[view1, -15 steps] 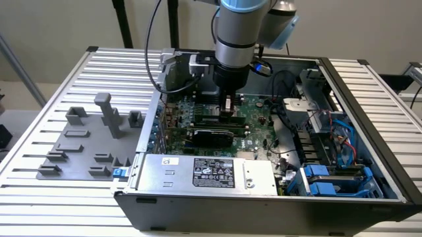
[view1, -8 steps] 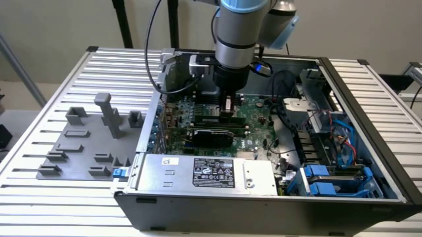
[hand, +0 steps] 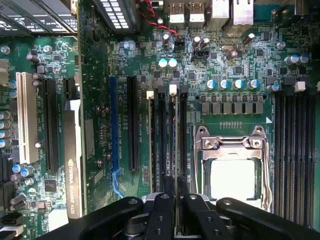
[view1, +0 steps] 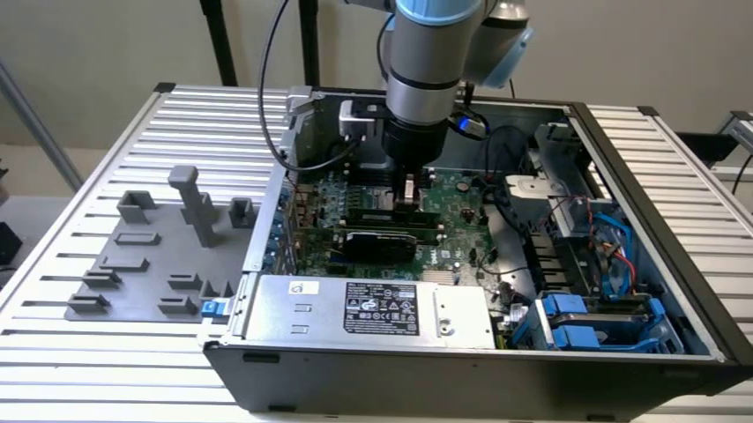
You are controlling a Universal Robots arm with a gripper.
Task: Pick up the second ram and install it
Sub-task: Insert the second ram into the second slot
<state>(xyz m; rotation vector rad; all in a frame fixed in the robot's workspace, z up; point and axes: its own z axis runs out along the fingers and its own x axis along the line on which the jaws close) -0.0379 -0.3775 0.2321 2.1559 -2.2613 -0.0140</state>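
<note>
Inside the open computer case [view1: 659, 176], over the far half of the motherboard [view1: 453, 189], we see the gripper [view1: 408, 188] lowered from the arm, close above the board. In the wrist view the gripper [hand: 176, 200] is nearly closed, and between its fingers [hand: 161, 212] we see a thin edge that runs away from the camera. We judge that this is the second ram [hand: 176, 185], grasped by its top edge and standing on its long side, but only a narrow part of it is visible, so we say it with care.

The relation that matters is the alignment. The long axis of the stick lies parallel to the black memory slots [hand: 161, 145], which sit just beside the processor socket [hand: 230, 165]. The stick is directly under the gripper and directly over this group of slots, between the white latches [hand: 172, 90] at the far end and the gripper at the near end. We cannot tell if it already touches the slot or is apart from it. The grey holder tray [view1: 153, 256] stands on the counter [view1: 70, 370] at the exterior view's left, well apart from the gripper.
</note>
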